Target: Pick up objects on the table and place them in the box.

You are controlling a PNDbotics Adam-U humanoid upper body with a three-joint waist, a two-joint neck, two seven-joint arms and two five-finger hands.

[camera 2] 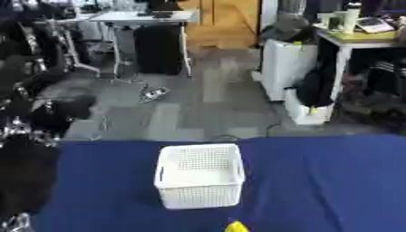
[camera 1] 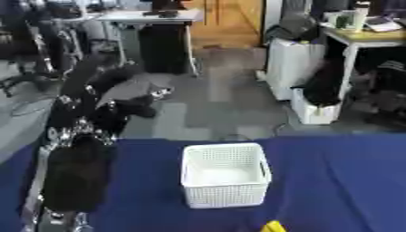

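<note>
A white perforated box (camera 1: 225, 194) stands upright near the middle of the blue table (camera 1: 341, 181), and nothing shows inside it. At the bottom edge, just in front of the box, a small yellow object (camera 1: 272, 226) pokes into view, mostly cut off. My left arm (camera 1: 75, 176), black with silver joints, rises along the table's left side. Its hand (camera 1: 127, 108) is a blurred dark shape lifted past the table's far left corner, well away from the box. My right hand shows in neither view.
Blue cloth covers the table to the right of the box. Beyond the far edge lie grey floor, a white cabinet (camera 1: 295, 68) with a black bag (camera 1: 321, 86) beside it, and desks (camera 1: 151, 18) further back.
</note>
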